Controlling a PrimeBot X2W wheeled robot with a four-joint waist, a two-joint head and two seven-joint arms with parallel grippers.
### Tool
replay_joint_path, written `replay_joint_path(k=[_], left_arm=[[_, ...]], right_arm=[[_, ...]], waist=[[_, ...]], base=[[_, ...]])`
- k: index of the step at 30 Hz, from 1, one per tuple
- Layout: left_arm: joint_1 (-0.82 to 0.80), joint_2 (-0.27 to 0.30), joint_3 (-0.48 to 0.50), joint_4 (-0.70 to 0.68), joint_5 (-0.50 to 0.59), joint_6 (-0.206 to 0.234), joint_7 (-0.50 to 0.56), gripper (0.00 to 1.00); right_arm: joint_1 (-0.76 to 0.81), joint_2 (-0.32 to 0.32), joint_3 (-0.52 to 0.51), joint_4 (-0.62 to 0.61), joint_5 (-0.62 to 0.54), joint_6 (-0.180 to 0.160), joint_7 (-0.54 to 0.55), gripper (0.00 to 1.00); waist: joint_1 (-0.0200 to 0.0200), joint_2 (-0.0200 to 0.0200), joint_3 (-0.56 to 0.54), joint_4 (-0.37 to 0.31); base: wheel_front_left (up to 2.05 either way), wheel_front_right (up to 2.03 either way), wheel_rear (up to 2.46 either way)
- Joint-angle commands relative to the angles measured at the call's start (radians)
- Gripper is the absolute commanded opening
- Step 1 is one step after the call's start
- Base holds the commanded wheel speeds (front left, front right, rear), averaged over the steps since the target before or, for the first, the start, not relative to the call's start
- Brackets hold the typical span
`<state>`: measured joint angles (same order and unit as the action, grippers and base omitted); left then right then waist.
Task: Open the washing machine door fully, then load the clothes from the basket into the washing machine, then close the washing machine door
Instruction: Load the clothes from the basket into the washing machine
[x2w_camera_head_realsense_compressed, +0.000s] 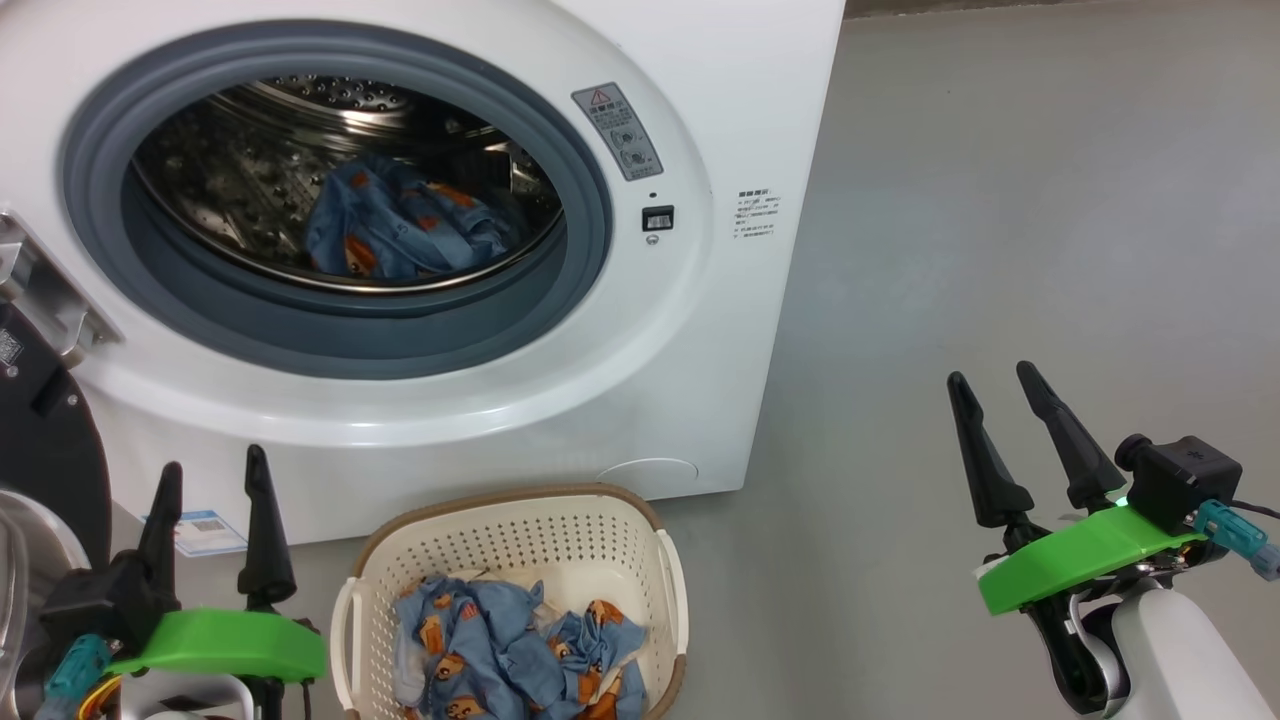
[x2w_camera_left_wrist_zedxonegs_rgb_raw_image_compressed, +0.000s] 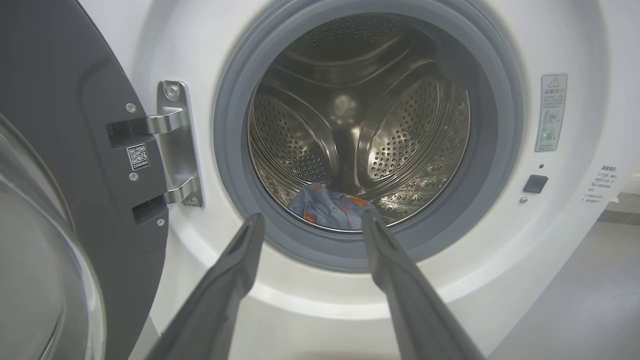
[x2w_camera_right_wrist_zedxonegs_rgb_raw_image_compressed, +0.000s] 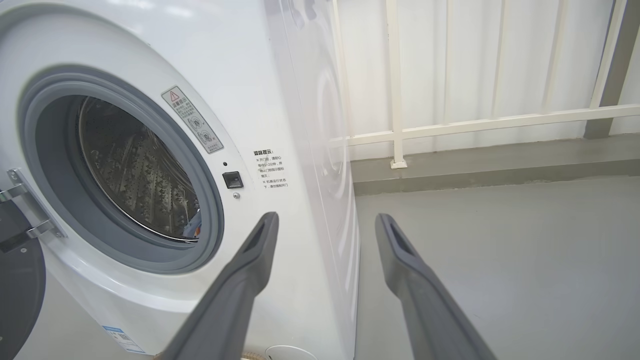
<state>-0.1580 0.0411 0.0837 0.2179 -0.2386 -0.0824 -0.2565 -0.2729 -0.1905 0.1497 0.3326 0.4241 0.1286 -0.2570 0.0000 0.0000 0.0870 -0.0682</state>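
Head view: the clothes (x2w_camera_head_realsense_compressed: 520, 650) lie in two lots, one blue bundle low in the drum (x2w_camera_head_realsense_compressed: 250, 130) of the washing machine (x2w_camera_head_realsense_compressed: 700, 350), the others heaped in the basket (x2w_camera_head_realsense_compressed: 520, 497) on the floor just in front of it. The washing machine door (x2w_camera_head_realsense_compressed: 40, 440) hangs open at the left. Loading looks partly done. The left gripper (x2w_camera_head_realsense_compressed: 212, 465) and right gripper (x2w_camera_head_realsense_compressed: 995, 378) are spread and empty. Next, one must reach down into the basket and pinch cloth.
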Motion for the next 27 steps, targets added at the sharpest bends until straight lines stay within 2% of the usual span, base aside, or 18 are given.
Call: replay_joint_path(k=[1, 27], left_arm=[[-0.003, 0.014, 0.027, -0.032, 0.001, 0.005, -0.005, 1.00], [0.002, 0.010, 0.016, -0.037, -0.010, 0.011, -0.005, 1.00]], right_arm=[[0.007, -0.011, 0.028, -0.019, -0.004, 0.002, -0.005, 1.00], [0.007, -0.018, 0.036, -0.018, 0.002, 0.002, -0.005, 1.00]], waist=[[0.0000, 0.0000, -0.002, 0.001], [0.0000, 0.0000, 0.000, 0.000]], base=[[0.00, 0.00, 0.00], [0.00, 0.00, 0.00]])
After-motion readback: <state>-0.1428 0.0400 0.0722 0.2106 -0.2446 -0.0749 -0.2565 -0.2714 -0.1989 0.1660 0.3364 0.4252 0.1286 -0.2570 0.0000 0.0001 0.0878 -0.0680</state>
